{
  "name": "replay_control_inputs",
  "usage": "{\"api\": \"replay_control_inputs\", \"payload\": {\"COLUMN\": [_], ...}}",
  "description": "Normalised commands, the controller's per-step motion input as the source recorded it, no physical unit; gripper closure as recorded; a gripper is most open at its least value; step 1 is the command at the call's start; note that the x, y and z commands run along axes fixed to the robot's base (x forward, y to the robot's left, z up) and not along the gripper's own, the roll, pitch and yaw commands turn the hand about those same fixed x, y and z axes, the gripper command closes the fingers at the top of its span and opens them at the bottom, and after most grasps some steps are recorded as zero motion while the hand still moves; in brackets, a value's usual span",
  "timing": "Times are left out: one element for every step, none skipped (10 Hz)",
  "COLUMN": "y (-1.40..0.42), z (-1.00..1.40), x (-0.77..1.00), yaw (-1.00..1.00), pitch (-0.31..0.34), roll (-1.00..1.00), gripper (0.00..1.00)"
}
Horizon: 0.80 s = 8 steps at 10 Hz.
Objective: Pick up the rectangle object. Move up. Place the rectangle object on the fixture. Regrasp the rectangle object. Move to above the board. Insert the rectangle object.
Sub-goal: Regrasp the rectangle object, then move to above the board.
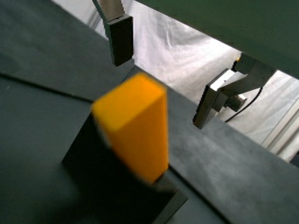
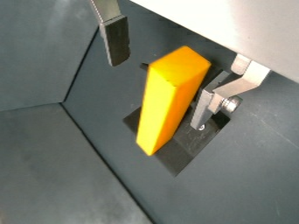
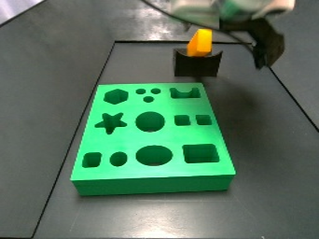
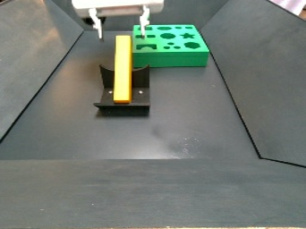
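Both wrist views showed the gripper (image 2: 163, 57) above the fixture (image 2: 176, 153), fingers (image 2: 115, 39) spread wide, clear of the smooth orange rectangle object (image 2: 170, 96) standing there.

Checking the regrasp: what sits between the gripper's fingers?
In both wrist views, the rectangle object on the fixture sits untouched between the open gripper fingers.

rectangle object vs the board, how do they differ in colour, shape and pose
The rectangle object is plain orange-yellow; the board is bright green. The object is a slim solid bar; the board is a broad slab full of cut-out holes. The object leans on the fixture, under the open tool; the board lies flat.
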Motion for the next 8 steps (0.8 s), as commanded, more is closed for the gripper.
{"api": "replay_control_inputs", "payload": {"y": [0.0, 0.0, 0.0, -0.01, 0.0, -0.06, -0.06, -0.06], "z": [-0.74, -0.53, -0.38, -0.23, 0.0, 1.0, 1.0, 1.0], "x": [0.09, 0.08, 0.08, 0.08, 0.0, 0.21, 0.21, 0.2], "yaw": [-0.02, -0.02, -0.01, 0.0, 0.0, -0.06, -0.05, -0.03], "pitch": [-0.036, -0.013, 0.007, 0.018, 0.0, 0.138, 0.144, 0.157], "roll": [0.06, 0.06, 0.06, 0.06, 0.0, 0.15, 0.14, 0.13], "gripper": [0.0, 0.0, 0.0, 0.0, 1.0, 1.0, 1.0, 1.0]}}
